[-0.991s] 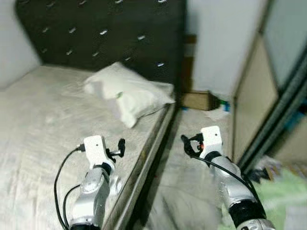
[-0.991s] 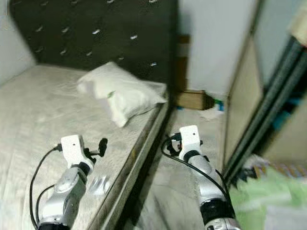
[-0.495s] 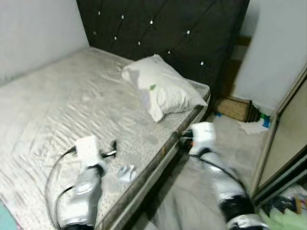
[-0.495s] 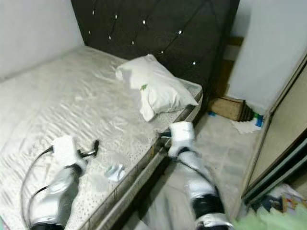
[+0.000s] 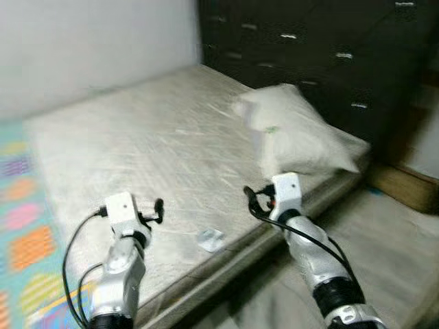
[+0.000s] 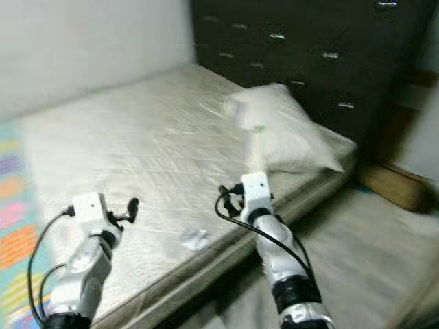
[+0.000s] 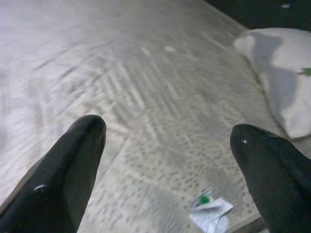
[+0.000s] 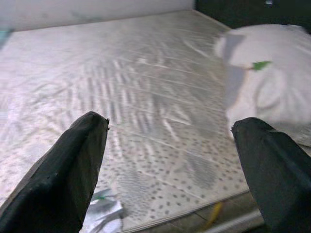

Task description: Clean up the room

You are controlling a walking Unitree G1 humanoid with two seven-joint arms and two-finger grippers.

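Both grippers hang empty over a mostly bare mattress, black fingers spread wide. Between the left gripper's fingers, in its wrist view, lies a small crumpled wrapper, whitish with a green spot, close to the mattress edge. The right gripper, fingers equally wide, looks across the same patch, and the wrapper sits beside one of its fingers.

From the head camera, the wrapper rests on the mattress between the two arms, near the bed's side edge and touching neither gripper. A white pillow lies further up the bed, against the dark tufted headboard. A patterned sheet covers part of the bed on the robot's left. The frames are blurred, so the wrapper's exact shape cannot be told.

The wrapper looks like the one stray piece of litter here, so picking it up is likely the step in hand. To do it well, the robot would best stop and steady itself first, then lower one gripper straight over the wrapper with a finger on each side. The thing seems thin and light; the fingers should press slightly into the soft mattress so the tips get under its folds, closing slowly so it is not flicked off the edge.
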